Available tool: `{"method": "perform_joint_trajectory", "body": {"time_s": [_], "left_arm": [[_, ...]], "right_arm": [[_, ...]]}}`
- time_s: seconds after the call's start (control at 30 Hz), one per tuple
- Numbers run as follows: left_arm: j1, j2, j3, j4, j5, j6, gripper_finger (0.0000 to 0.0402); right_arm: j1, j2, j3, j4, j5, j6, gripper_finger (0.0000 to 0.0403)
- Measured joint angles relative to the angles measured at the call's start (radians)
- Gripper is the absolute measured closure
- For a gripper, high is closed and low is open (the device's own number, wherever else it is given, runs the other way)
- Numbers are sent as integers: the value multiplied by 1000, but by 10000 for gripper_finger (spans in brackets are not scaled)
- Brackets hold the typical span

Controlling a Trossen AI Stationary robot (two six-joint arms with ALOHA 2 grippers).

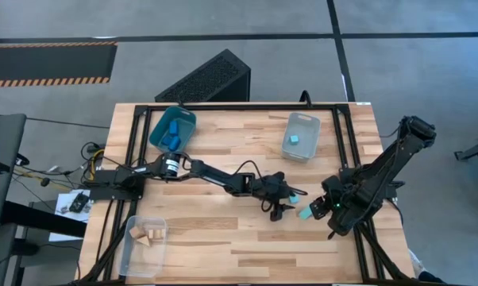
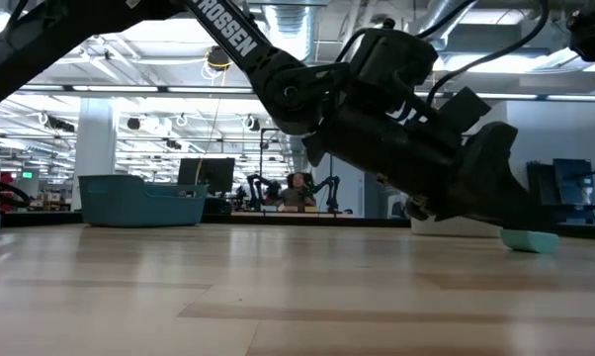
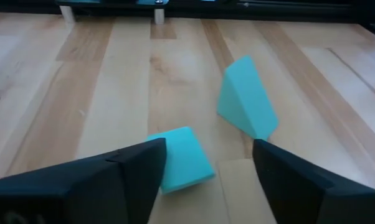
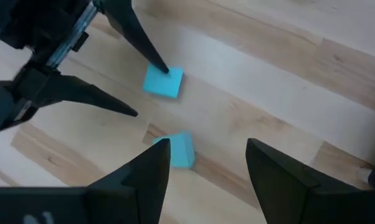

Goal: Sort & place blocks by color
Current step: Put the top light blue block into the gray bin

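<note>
Two light cyan blocks lie on the table right of its middle. One, a small cube (image 3: 182,158) (image 4: 164,81), rests flat between the fingers of my open left gripper (image 3: 209,144) (image 1: 289,203), which reaches in low from the table's left. The other, a wedge (image 3: 246,99) (image 4: 177,150), stands just beyond the cube. My right gripper (image 4: 207,144) (image 1: 317,208) hangs open above the wedge and touches nothing. My left gripper meets the cyan cube with one finger only. That fingertip (image 4: 164,67) lies against the cube's side (image 3: 169,163), while the other finger stands apart from it. The fingers slant down from the table's left. The cube lies flat on the table.
A teal bin (image 1: 185,119) with darker blue blocks stands at the far left. A clear bin (image 1: 306,121) with a cyan block stands at the far right of middle. Another clear bin (image 1: 134,256) with tan blocks sits near the front left corner.
</note>
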Motion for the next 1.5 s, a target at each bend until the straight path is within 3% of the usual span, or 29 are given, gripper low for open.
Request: {"method": "perform_joint_trajectory", "body": {"time_s": [0.43, 0.7, 0.87, 1.27, 1.5], "left_arm": [[31, 2, -2, -4, 56, -20, 326], [39, 3, -4, 7, 74, -48, 360], [37, 1, -6, 27, 81, -82, 315], [19, 1, -5, 39, 54, -72, 105], [-19, 0, -5, 34, -71, 22, 49]], "right_arm": [[0, 0, 0, -5, 32, 5, 171], [0, 0, 0, -6, 33, 8, 171], [0, 0, 0, -6, 33, 8, 171], [0, 0, 0, -11, 33, 3, 171], [0, 0, 0, -18, 32, 2, 171]]}}
